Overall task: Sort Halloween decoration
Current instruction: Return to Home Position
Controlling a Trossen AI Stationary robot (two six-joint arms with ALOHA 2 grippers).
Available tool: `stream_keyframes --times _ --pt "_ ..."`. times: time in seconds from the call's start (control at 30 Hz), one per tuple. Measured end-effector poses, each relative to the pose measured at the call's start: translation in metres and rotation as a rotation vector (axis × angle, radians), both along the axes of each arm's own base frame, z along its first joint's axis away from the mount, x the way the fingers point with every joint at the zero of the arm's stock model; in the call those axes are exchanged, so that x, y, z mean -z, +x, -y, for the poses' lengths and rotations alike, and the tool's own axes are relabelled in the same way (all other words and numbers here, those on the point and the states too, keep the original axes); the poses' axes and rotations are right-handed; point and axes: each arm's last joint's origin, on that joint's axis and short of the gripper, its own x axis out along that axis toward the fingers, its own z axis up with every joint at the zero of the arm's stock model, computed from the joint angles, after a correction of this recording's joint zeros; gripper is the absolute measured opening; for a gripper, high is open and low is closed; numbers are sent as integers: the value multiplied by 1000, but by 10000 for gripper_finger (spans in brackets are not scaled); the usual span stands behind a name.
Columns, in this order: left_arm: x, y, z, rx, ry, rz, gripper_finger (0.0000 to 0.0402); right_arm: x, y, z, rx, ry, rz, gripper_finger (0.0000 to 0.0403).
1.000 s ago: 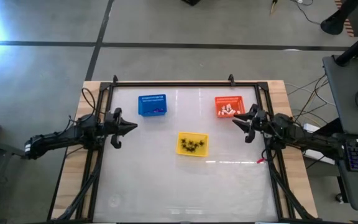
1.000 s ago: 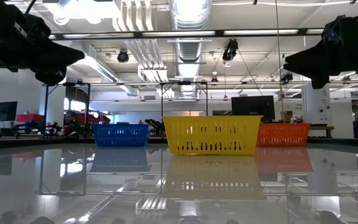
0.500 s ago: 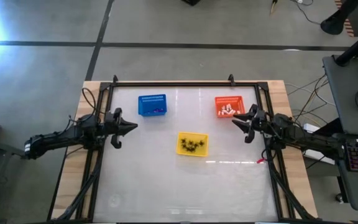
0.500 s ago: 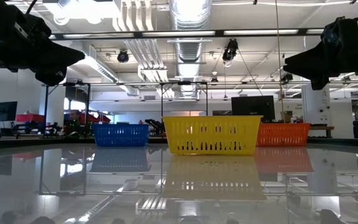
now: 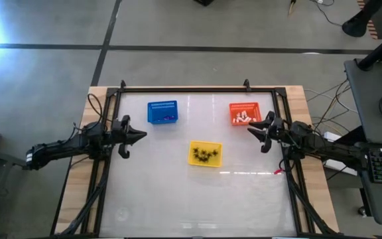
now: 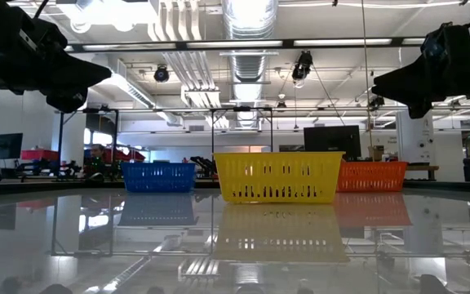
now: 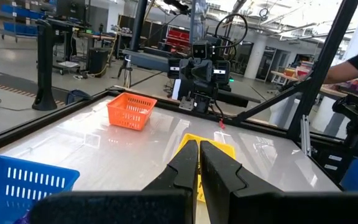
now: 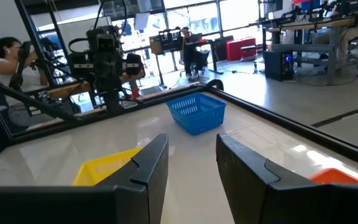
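Halloween decoration pieces lay inside three baskets on the tabletop (image 5: 178,199), a pale glossy surface bounded by a black frame (image 5: 184,88).

Left arm (image 5: 65,147) reached in across the left edge of the tabletop, about halfway along that edge. Right arm (image 5: 323,149) reached in across the right edge, opposite it. The low view showed both arms held high above the surface.

Yellow basket (image 6: 276,175) stood near the centre of the tabletop, slightly toward the right edge. Blue basket (image 6: 158,175) stood close to the far edge, the one at the top of the high view, left of its midpoint. Orange basket (image 6: 372,175) stood close to the same edge, near the far right corner. The three baskets were well apart from one another.

Left gripper (image 7: 199,152) pointed toward the centre from the left edge. Its fingers were closed to a thin slit. Right gripper (image 8: 191,142) pointed inward from the right edge, just beside the orange basket in the high view but raised above it. Its fingers were spread to a moderate gap, and the tabletop showed through that gap.

Black spider-like trinkets (image 5: 204,155) were clustered in the yellow basket. White trinkets (image 5: 243,119) lay in the orange basket. Purple trinkets (image 5: 168,119) lay in the blue basket, against its wall nearest the centre of the tabletop.
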Motion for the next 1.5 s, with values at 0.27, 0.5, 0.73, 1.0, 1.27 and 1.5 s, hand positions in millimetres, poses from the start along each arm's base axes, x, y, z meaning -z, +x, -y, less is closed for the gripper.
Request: stream_keyframes --times 0.27,0.5,0.73,1.0,1.27,1.5 --pt "0 0 0 0 0 0 0 0 0 0 0 0 0 134" --pt "0 0 0 0 0 0 0 0 0 0 0 0 -1 128" --pt "0 0 0 0 0 0 0 0 0 0 0 0 -1 128" --pt "0 0 0 0 0 0 0 0 0 0 0 0 -1 134" --pt "0 0 0 0 0 0 0 0 0 0 0 0 -1 126" --pt "0 0 0 0 0 0 0 0 0 0 0 0 0 130"
